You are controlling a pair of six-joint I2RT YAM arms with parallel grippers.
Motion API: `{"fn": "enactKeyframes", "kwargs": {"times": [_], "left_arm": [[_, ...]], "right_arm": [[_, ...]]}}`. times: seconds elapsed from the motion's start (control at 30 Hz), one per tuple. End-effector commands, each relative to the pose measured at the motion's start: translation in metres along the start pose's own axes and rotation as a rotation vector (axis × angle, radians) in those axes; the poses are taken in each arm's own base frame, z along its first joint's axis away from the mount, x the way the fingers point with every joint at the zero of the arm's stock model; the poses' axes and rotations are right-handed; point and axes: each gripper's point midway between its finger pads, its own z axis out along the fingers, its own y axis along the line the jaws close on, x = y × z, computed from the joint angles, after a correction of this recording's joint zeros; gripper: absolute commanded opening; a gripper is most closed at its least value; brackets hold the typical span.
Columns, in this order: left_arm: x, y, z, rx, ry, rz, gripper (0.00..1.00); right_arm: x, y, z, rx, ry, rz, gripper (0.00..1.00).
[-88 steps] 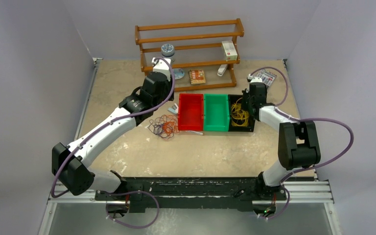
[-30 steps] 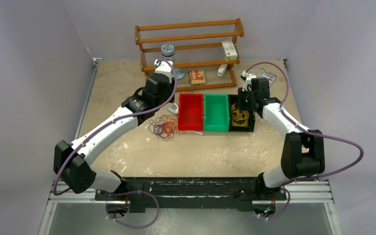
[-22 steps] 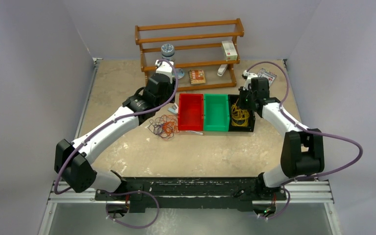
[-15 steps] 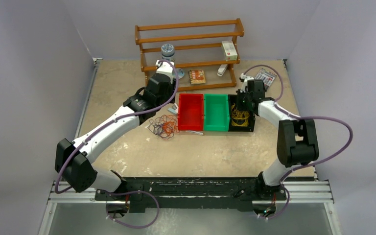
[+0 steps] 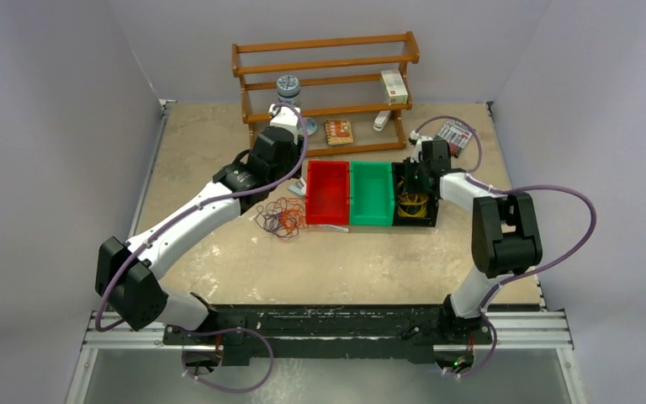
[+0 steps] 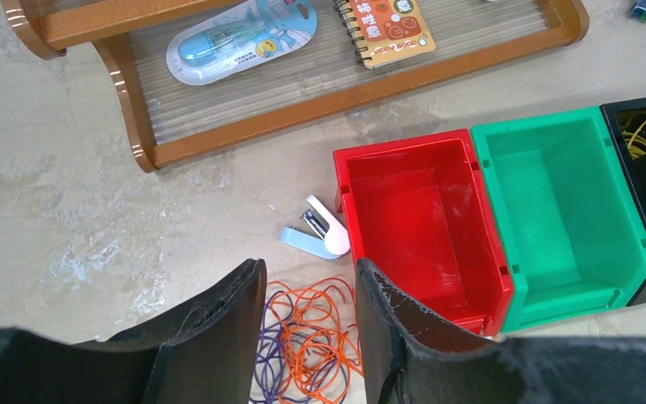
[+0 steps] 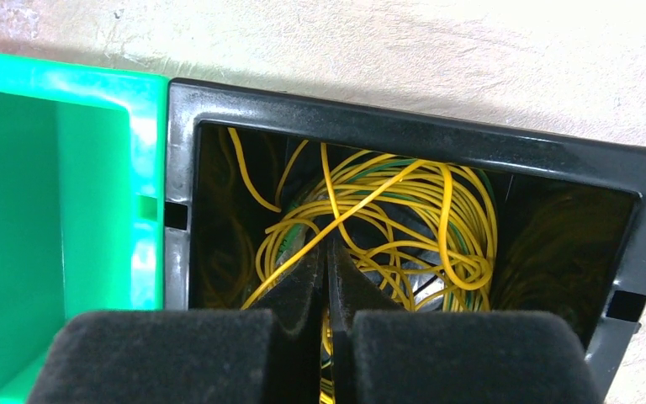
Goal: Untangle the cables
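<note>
R claw (image 7: 328,246) tight on cables (image 7: 463,273) — blk bin (image 7: 404,135)

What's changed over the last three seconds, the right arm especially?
The right gripper shifted toward the rack, then came back down into the black bin, its elbow folding inward; it is now shut among the yellow cables, grip on a strand unclear. The left gripper, open over the orange tangle, barely moved. Tangle, red bin and green bin stayed put.

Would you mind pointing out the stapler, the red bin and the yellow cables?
stapler (image 6: 318,233), left wrist view, white top.
red bin (image 6: 412,227), left wrist view, bare floor.
yellow cables (image 7: 420,181), right wrist view, bundled loops.
</note>
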Motion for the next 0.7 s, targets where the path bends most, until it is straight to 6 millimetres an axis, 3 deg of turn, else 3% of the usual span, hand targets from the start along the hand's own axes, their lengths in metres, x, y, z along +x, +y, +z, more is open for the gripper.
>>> {"fn": "enactKeyframes", "kwargs": {"times": [0.0, 0.4, 0.57, 0.67], "left_arm": [[-0.015, -0.005, -0.001, 0.026, -0.04, -0.019, 0.43], [-0.015, -0.006, -0.001, 0.03, -0.039, -0.02, 0.43], [-0.015, -0.003, -0.003, 0.02, -0.042, -0.022, 0.43], [-0.015, -0.002, -0.004, 0.017, -0.044, -0.023, 0.43]], "right_arm": [[0.002, -0.006, 0.004, 0.03, -0.007, -0.005, 0.0], [0.007, -0.016, 0.009, 0.086, 0.012, 0.009, 0.0], [0.0, -0.006, -0.001, 0.041, -0.011, 0.004, 0.11], [-0.02, 0.009, -0.018, -0.03, -0.078, -0.003, 0.18]]}}
